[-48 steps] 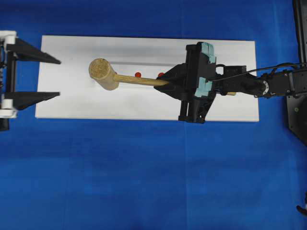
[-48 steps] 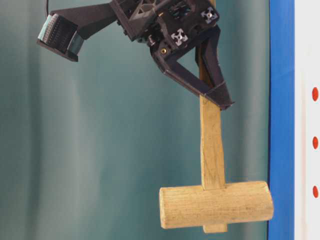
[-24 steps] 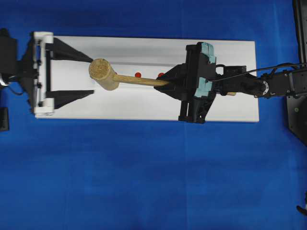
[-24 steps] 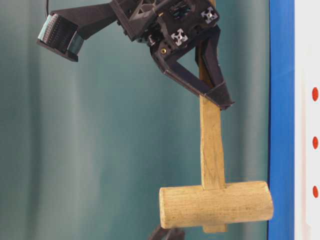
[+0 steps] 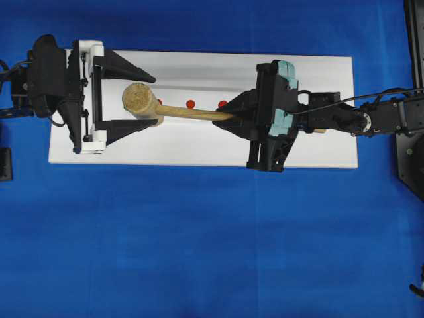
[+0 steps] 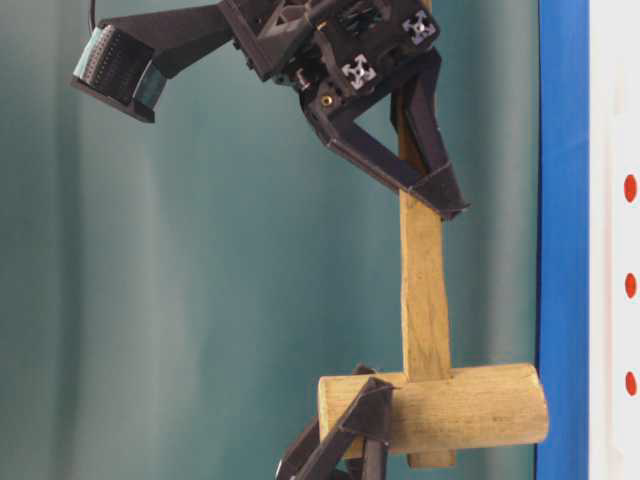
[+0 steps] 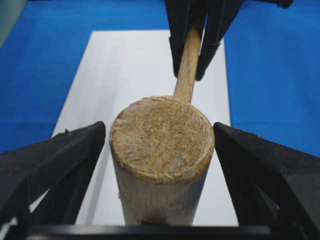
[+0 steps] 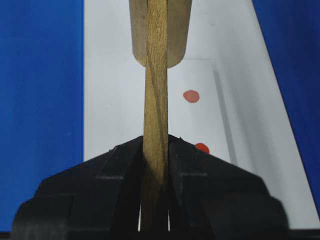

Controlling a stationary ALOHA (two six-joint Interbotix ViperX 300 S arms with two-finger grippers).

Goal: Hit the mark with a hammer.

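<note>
Hammer: raised over white block, handle pinched by right gripper. Left gripper: jaws spread wide, 1 each side of the head. Red dots on block.

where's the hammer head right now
In the overhead view the hammer head is over the left part of the white block, between the open left tool's fingers; the right tool holds the handle.

Light-wood hammer, white block, red marks.

A white block with red dots lies on a blue cloth.
</note>
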